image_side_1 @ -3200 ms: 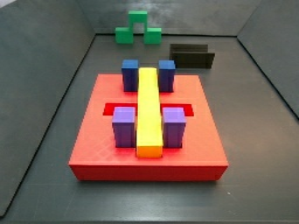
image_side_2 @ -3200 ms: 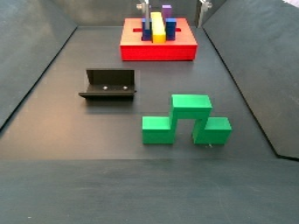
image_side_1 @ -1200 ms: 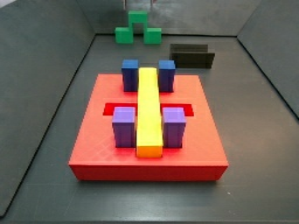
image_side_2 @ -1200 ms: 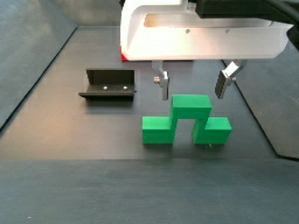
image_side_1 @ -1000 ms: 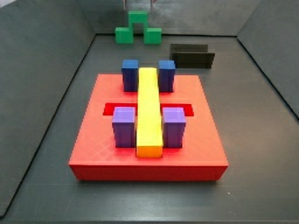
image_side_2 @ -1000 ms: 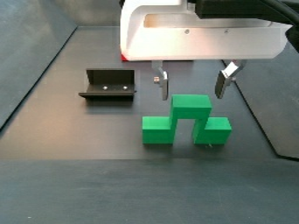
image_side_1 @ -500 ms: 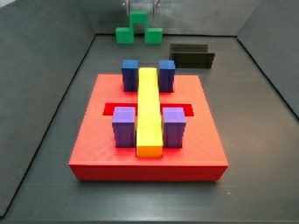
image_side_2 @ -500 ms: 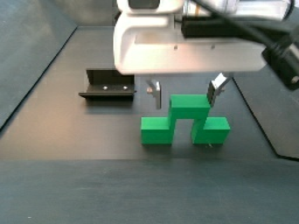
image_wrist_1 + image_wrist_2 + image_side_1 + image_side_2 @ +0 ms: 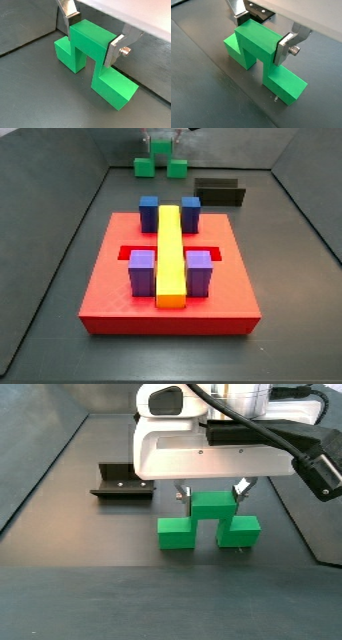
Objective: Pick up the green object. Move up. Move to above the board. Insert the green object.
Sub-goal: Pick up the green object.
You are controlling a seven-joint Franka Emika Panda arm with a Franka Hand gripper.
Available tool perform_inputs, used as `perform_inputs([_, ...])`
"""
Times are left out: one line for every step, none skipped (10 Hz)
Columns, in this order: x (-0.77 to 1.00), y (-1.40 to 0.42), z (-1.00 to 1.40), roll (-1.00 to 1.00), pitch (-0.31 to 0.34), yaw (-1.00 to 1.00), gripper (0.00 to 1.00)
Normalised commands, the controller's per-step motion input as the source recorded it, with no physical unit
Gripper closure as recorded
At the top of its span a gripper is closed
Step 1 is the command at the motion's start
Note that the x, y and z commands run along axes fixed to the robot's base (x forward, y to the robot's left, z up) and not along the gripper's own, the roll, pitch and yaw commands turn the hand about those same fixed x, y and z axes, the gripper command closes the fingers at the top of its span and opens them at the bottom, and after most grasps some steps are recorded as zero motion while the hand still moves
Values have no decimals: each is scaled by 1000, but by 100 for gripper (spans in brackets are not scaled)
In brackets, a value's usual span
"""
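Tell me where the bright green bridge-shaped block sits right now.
The bright green bridge-shaped block rests on the dark floor, far from the red board, with the black fixture nearby. The gripper straddles its raised centre cube in both wrist views.

**Dark desk, 3 things resting on it**

The desk (image 9: 80, 534) carries the green object (image 9: 211, 522) with the tool (image 9: 211, 492) astride its raised centre, the fixture (image 9: 123, 482) just beside it, and the board (image 9: 170, 293) (well apart, bearing blocks).
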Motion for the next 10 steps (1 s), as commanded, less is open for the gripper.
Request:
perform_inputs([0, 0, 0, 0, 0, 0, 100])
perform_inputs([0, 0, 0, 0, 0, 0, 100])
perform_inputs([0, 0, 0, 0, 0, 0, 100])
perform_inputs([0, 0, 0, 0, 0, 0, 100])
perform_inputs([0, 0, 0, 0, 0, 0, 100])
perform_inputs([0, 0, 0, 0, 0, 0, 100])
perform_inputs([0, 0, 0, 0, 0, 0, 100])
perform_inputs([0, 0, 0, 0, 0, 0, 100])
perform_inputs([0, 0, 0, 0, 0, 0, 100])
perform_inputs([0, 0, 0, 0, 0, 0, 100])
